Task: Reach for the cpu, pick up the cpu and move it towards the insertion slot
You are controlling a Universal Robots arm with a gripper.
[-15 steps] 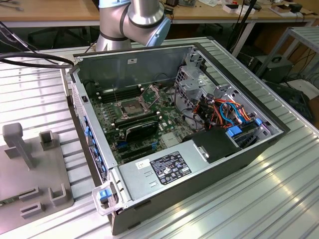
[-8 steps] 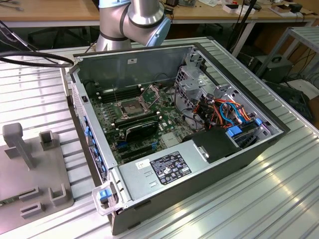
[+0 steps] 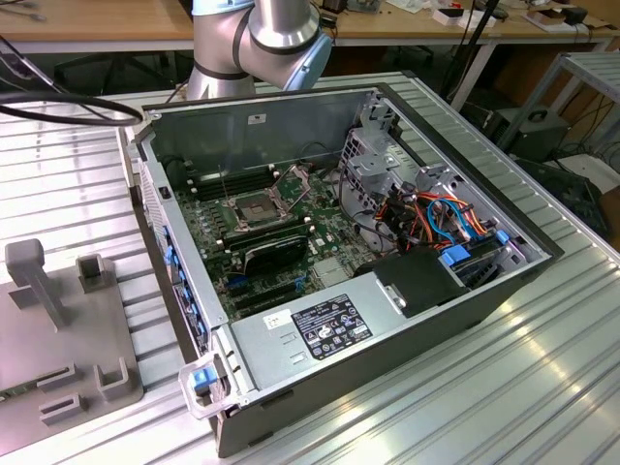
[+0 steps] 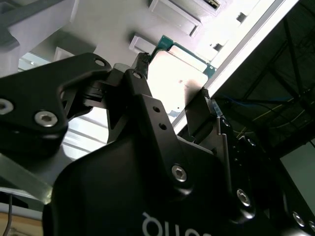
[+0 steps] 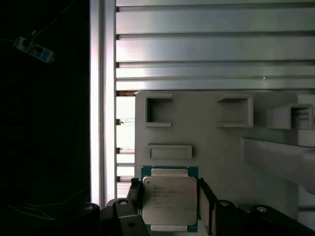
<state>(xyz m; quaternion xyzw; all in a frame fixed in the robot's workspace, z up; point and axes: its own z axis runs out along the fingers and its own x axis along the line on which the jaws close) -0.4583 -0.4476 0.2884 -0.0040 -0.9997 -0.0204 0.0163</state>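
The cpu (image 5: pixel 170 199) is a thin, flat, stiff square, surely light. Its smooth metal lid can slip and its underside is probably fragile, so the good place to hold it is on two opposite edges, never on the faces. The tool (image 5: pixel 169 191) does just this: in the first wrist view its fingers (image 5: pixel 205 196) stand against two opposite sides of the chip and appear closed on it, though I cannot tell if it is lifted off the grey plate (image 5: pixel 221 147). The chip sits between the fingertips, over that plate on the ribbed bench (image 5: pixel 211 49). The insertion slot (image 3: pixel 254 207) lies inside the open computer case (image 3: pixel 271 121), its dark centre showing
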